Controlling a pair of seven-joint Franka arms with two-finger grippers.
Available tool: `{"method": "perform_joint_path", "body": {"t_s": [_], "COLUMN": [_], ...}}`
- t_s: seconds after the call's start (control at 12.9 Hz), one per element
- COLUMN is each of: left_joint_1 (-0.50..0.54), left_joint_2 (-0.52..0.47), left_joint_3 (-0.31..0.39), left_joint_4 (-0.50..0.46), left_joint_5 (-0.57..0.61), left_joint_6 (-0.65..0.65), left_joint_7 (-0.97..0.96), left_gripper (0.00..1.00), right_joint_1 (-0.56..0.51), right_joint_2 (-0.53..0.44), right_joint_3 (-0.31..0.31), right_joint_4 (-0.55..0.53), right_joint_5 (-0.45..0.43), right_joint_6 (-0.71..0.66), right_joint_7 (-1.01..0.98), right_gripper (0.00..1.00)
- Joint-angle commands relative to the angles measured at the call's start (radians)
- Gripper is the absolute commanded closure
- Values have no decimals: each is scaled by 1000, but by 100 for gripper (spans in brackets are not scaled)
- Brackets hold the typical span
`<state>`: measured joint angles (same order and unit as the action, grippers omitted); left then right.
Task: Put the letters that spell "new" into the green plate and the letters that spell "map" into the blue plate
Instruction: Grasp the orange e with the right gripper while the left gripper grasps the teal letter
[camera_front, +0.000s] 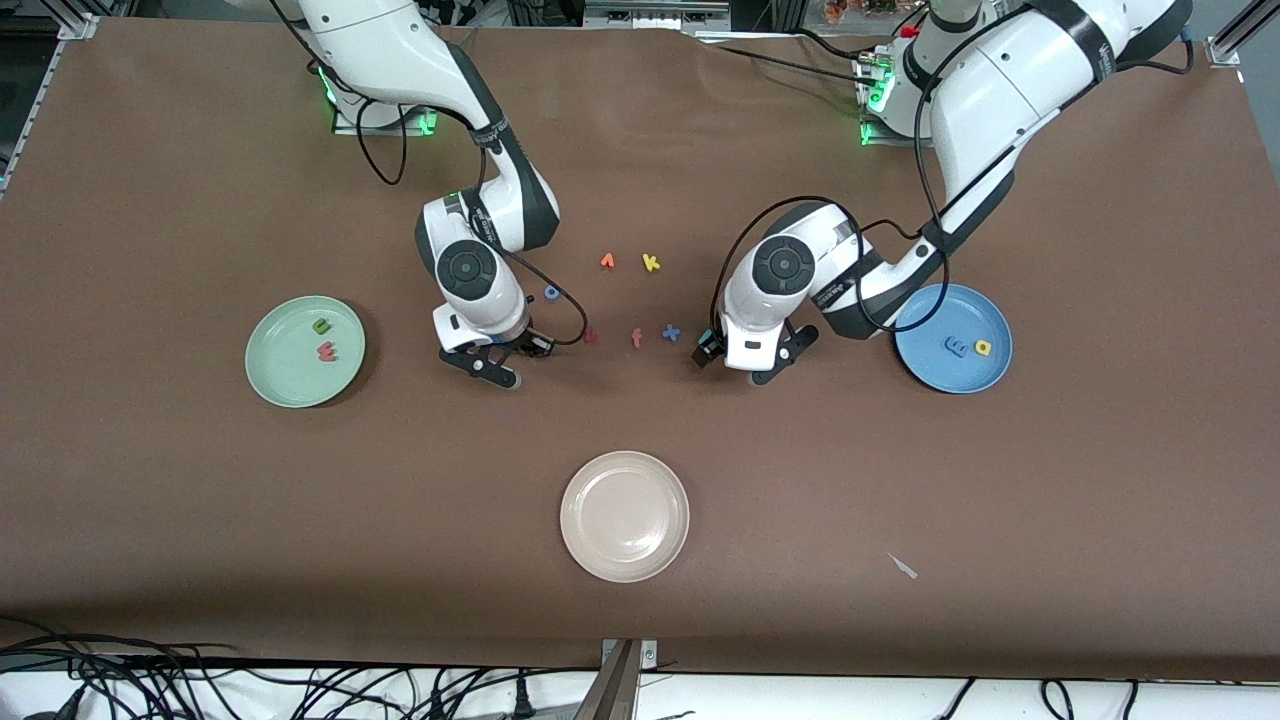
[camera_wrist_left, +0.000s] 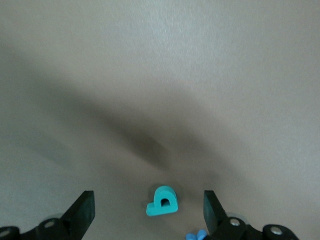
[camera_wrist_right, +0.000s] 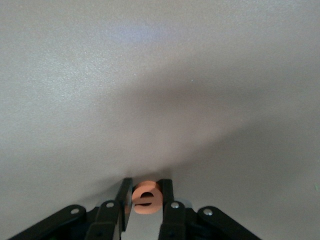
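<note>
From the right arm's end of the bench, I see the green plate (camera_front: 305, 351) already carrying the green "n" (camera_front: 321, 325) and red "w" (camera_front: 326, 351). My right end effector (camera_wrist_right: 145, 197) is pinching the orange "e" (camera_wrist_right: 145, 196), probably bound for that plate. My left end effector (camera_wrist_left: 149, 212) is spread around the teal letter (camera_wrist_left: 162, 201), beside the blue plate (camera_front: 953, 338) holding the blue "m" (camera_front: 956, 347) and a yellow letter (camera_front: 983, 348). I can read no labels.

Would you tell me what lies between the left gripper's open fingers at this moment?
In the left wrist view, the teal letter lies flat on the bare brown table between the left gripper's open fingers, touching neither.
</note>
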<state>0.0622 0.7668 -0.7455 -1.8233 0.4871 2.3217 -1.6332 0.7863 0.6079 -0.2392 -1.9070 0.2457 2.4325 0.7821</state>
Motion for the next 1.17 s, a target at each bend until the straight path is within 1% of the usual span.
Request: {"method": "perform_joint_path", "body": {"t_s": [0.0, 0.16, 0.39, 0.47, 0.54, 0.62, 0.78, 0.86, 1.01, 1.09], "left_joint_1": [-54, -79, -110, -122, -125, -125, -125, -125, -127, -134], "left_joint_2": [12, 14, 28, 31, 31, 31, 31, 31, 31, 31], "left_joint_3": [44, 61, 86, 98, 104, 104, 104, 104, 104, 104], "left_joint_4": [10, 10, 22, 32, 33, 33, 33, 33, 33, 33], "left_joint_5": [-4, -4, -2, -2, -4, -4, -4, -5, -9, -10], "left_joint_6": [22, 51, 53, 53, 53, 53, 53, 51, 50, 50], "left_joint_7": [-16, -30, -42, -42, -43, -42, -42, -42, -43, -43], "left_gripper": [10, 20, 22, 27, 33, 43, 51, 54, 54, 54], "right_joint_1": [-16, -25, -25, -25, -24, -24, -24, -24, -25, -25], "right_joint_2": [6, -11, -68, -82, -94, -103, -117, -120, -119, -114], "right_joint_3": [-5, -29, -136, -176, -204, -230, -282, -322, -429, -466], "right_joint_4": [32, 75, 68, 65, 59, 59, 54, 46, 43, 40], "right_joint_5": [18, 18, 18, 20, 18, 18, 17, 17, 18, 18], "right_joint_6": [-35, -145, -284, -317, -343, -360, -394, -404, -444, -457], "right_joint_7": [-30, -88, -307, -384, -438, -484, -574, -637, -794, -840], "right_gripper": [96, 96, 96, 96, 96, 96, 96, 96, 95, 96]}}
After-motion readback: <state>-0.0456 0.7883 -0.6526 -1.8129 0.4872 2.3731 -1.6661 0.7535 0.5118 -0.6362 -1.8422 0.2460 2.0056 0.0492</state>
